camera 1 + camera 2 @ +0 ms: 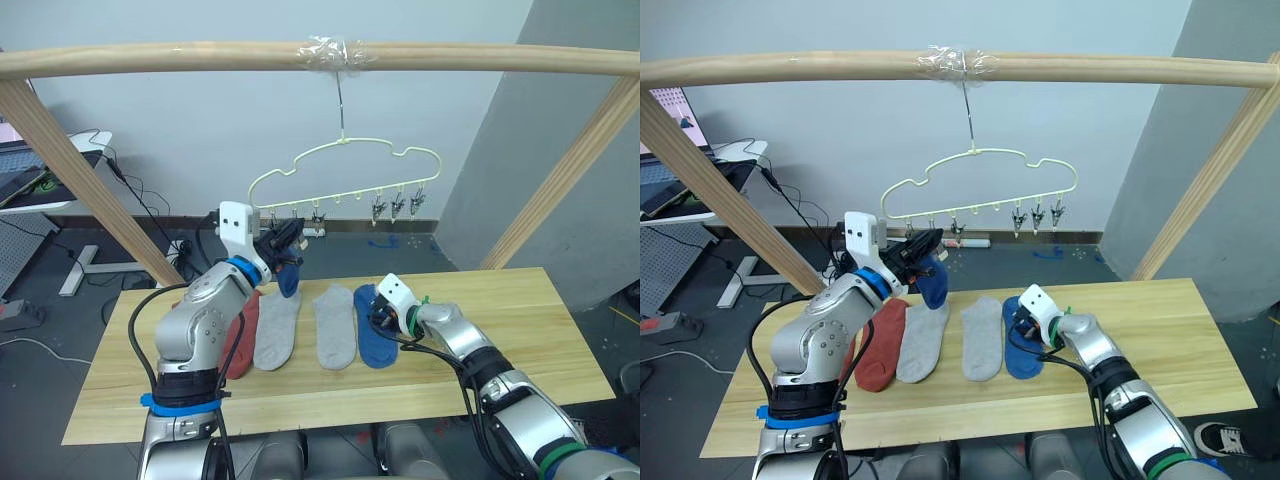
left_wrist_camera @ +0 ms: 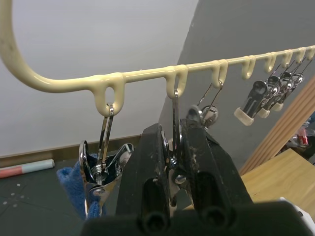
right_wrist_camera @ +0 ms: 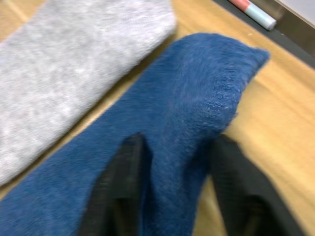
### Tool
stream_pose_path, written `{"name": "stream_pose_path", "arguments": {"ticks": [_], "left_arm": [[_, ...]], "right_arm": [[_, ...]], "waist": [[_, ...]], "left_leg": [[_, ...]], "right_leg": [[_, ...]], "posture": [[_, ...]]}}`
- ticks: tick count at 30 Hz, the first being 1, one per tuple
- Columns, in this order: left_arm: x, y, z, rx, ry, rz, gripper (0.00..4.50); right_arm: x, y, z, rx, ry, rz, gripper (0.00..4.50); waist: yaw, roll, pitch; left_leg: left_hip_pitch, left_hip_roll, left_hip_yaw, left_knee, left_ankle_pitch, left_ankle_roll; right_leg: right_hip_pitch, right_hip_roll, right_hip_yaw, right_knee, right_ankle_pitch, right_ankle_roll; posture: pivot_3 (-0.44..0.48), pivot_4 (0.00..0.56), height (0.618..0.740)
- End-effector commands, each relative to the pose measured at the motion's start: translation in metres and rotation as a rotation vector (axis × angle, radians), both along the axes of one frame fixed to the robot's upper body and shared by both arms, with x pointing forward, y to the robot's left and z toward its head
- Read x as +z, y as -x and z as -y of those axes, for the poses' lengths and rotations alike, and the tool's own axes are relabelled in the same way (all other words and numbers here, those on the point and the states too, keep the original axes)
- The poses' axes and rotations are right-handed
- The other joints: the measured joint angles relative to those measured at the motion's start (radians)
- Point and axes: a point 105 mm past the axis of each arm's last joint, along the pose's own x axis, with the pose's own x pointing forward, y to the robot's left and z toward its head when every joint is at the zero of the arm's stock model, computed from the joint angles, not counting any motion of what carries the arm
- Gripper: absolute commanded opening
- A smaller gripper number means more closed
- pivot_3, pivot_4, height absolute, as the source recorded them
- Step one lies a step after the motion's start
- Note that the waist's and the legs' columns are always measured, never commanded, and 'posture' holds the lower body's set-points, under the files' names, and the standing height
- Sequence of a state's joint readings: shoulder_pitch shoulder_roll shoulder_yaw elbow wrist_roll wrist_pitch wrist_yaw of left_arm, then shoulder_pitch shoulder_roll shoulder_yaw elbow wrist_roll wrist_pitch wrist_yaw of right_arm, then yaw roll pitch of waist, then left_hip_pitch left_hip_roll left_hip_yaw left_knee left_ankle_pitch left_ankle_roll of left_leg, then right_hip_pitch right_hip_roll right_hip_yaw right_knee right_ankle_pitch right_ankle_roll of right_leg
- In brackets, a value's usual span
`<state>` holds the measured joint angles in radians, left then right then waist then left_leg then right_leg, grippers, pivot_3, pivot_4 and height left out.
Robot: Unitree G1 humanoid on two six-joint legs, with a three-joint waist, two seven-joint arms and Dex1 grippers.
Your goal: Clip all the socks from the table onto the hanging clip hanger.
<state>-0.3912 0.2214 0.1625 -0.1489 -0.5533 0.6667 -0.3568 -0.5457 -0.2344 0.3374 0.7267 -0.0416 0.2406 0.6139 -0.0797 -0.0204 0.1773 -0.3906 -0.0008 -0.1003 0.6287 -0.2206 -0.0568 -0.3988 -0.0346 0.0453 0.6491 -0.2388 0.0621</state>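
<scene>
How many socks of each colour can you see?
Rust-red socks: 1 in plain sight, 1 mostly hidden by the left arm
Light grey socks: 2
Blue socks: 2, one on the table, one raised at the clip hanger
Total: 6

head stereo: high, looking down, sharing table [image 1: 560, 330] | wrist cams: close along each claw

On the pale wood table [image 1: 520, 330] you have two rust-red socks [image 1: 240, 345], two light grey socks [image 1: 278, 330] beside them and a blue sock [image 1: 374, 340], while another blue sock [image 1: 289, 278] hangs under the pale-yellow clip hanger [image 1: 345, 165] with silver clips [image 2: 101, 169].
</scene>
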Motion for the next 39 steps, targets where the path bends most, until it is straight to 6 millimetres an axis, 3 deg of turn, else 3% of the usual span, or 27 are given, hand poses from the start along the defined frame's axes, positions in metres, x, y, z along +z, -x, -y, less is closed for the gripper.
{"name": "stream_pose_path", "arguments": {"ticks": [1, 3, 6, 10, 17, 22, 32, 39], "left_arm": [[0.002, 0.005, 0.002, -0.045, 0.057, -0.038, 0.18], [0.002, 0.008, 0.006, -0.093, 0.141, -0.098, 0.18], [0.004, 0.012, 0.007, -0.149, 0.270, -0.174, 0.18], [0.011, 0.019, 0.002, -0.238, 0.469, -0.265, 0.18], [0.022, 0.022, -0.001, -0.284, 0.604, -0.299, 0.18], [0.024, 0.025, 0.003, -0.296, 0.626, -0.310, 0.18], [0.028, 0.027, 0.004, -0.297, 0.628, -0.310, 0.18], [0.031, 0.025, 0.007, -0.299, 0.637, -0.304, 0.18]], "right_arm": [[-0.009, 0.013, 0.015, 0.009, 0.025, -0.033, 0.49], [-0.002, 0.016, 0.019, 0.017, 0.002, -0.020, 0.03], [0.014, 0.022, 0.021, 0.029, -0.062, -0.015, 0.03], [0.060, 0.049, 0.014, 0.107, -0.264, -0.088, 0.03], [0.125, 0.088, -0.014, 0.260, -0.553, -0.194, 0.03], [0.161, 0.082, -0.040, 0.263, -0.680, -0.145, 0.03], [0.181, 0.074, -0.052, 0.253, -0.738, -0.110, 0.03], [0.181, 0.069, -0.054, 0.249, -0.732, -0.108, 0.03]], "waist": [[0.001, 0.000, 0.000], [0.001, 0.000, 0.000], [0.001, 0.000, 0.000], [-0.004, 0.000, 0.001], [-0.004, -0.001, 0.001], [-0.004, -0.001, 0.001], [0.002, -0.001, 0.001], [0.002, -0.001, 0.001]], "left_leg": [[0.000, 0.000, 0.000, 0.000, 0.000, 0.000], [0.002, 0.000, 0.000, 0.000, 0.000, 0.000], [0.008, 0.000, 0.000, -0.001, 0.000, 0.000], [0.008, 0.000, -0.002, 0.000, 0.000, 0.000], [0.008, 0.000, -0.003, 0.000, 0.000, 0.000], [0.007, 0.000, -0.002, -0.001, 0.000, 0.000], [0.005, -0.001, -0.002, -0.001, -0.001, -0.001], [0.005, -0.001, -0.003, -0.001, -0.001, -0.001]], "right_leg": [[0.001, 0.000, 0.000, 0.000, 0.000, 0.000], [0.003, 0.000, 0.000, -0.001, 0.000, 0.000], [0.009, 0.000, -0.001, -0.003, -0.001, 0.001], [0.009, 0.000, -0.001, -0.003, -0.001, 0.001], [0.009, 0.000, -0.003, -0.003, -0.001, 0.001], [0.009, -0.001, -0.002, -0.004, -0.001, 0.001], [0.007, -0.001, -0.002, -0.005, -0.001, 0.001], [0.007, -0.001, -0.003, -0.005, -0.002, 0.000]], "posture": [[-0.015, 0.139, 0.740], [-0.019, 0.139, 0.740], [-0.026, 0.140, 0.740], [-0.042, 0.138, 0.740], [-0.067, 0.126, 0.740], [-0.070, 0.122, 0.740], [-0.062, 0.127, 0.740], [-0.059, 0.140, 0.740]]}}
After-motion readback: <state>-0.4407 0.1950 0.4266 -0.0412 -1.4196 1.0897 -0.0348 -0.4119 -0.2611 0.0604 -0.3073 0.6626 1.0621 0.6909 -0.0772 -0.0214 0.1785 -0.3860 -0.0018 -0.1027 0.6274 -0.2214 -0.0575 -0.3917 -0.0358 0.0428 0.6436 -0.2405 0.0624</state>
